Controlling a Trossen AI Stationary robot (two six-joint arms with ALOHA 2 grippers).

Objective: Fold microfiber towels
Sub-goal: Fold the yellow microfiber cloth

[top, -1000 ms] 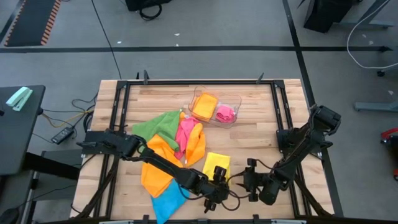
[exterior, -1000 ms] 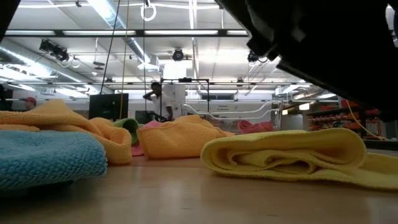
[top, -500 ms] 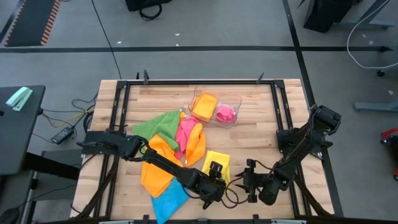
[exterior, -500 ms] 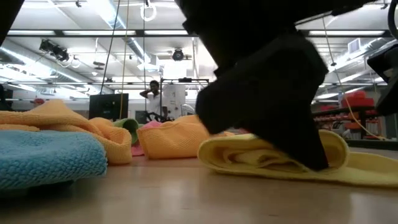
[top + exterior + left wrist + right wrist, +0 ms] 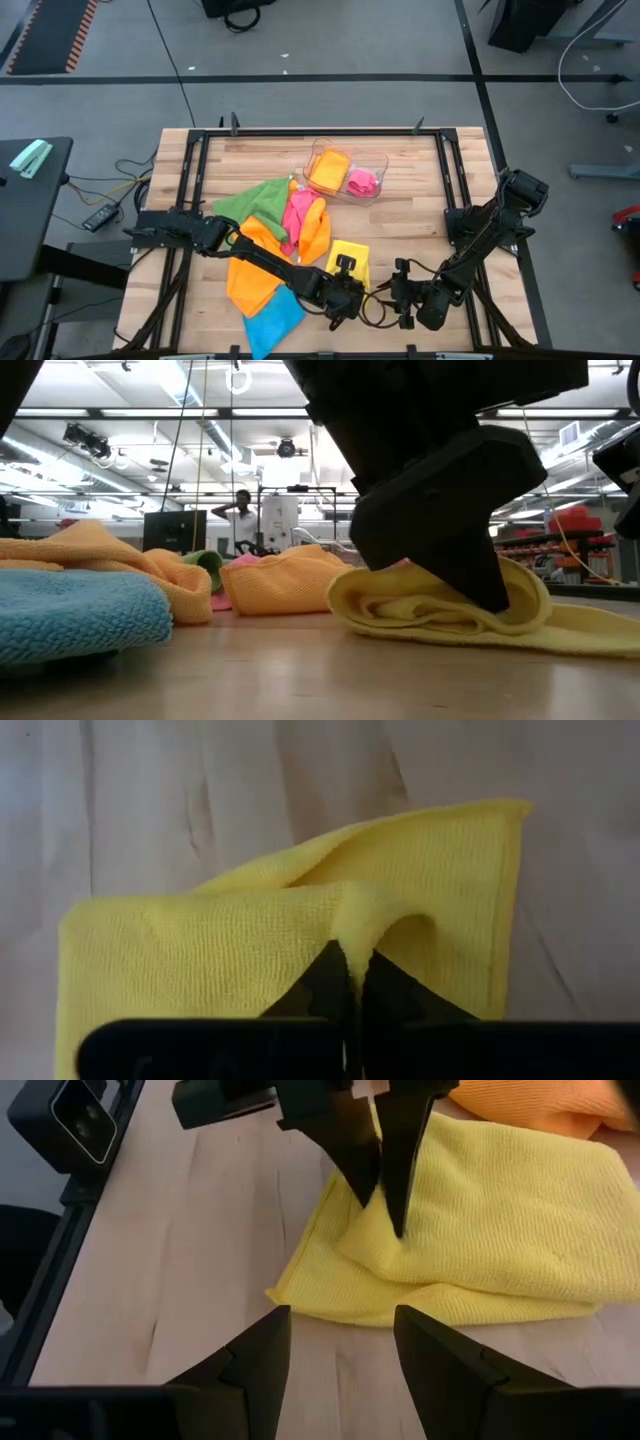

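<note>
A yellow towel point(image 5: 349, 258), folded over, lies flat on the table's near middle. My left gripper point(image 5: 345, 275) is shut on it near its near edge, and shows in the right wrist view as two dark fingers point(image 5: 364, 1155) meeting on the cloth. My right gripper point(image 5: 335, 1345) stands open just right of the towel, touching nothing. Left of the yellow towel lie loose towels: orange point(image 5: 252, 268), blue point(image 5: 270, 320), green point(image 5: 250, 200), pink point(image 5: 299, 210) and another orange point(image 5: 318, 230). My left gripper pinches a small raised ridge of the yellow towel's top layer point(image 5: 352, 932) between its two fingers, close to the towel's near edge. The fingers slant down onto it from the table's near side. The rest of the towel lies on the table, bunched up around the pinch point(image 5: 430, 605).
A clear plastic tray point(image 5: 380, 160) at the far middle holds a folded orange and a folded pink cloth. Bare wood lies right of the yellow towel and along the table's near edge point(image 5: 180, 1280). A person stands far off in the room point(image 5: 241, 512).
My left gripper has moved toward the table's far edge and down onto the yellow towel, tipped steeper, and shut on its top layer. The cloth near the pinch has bunched into a hump; the rest stays flat.
</note>
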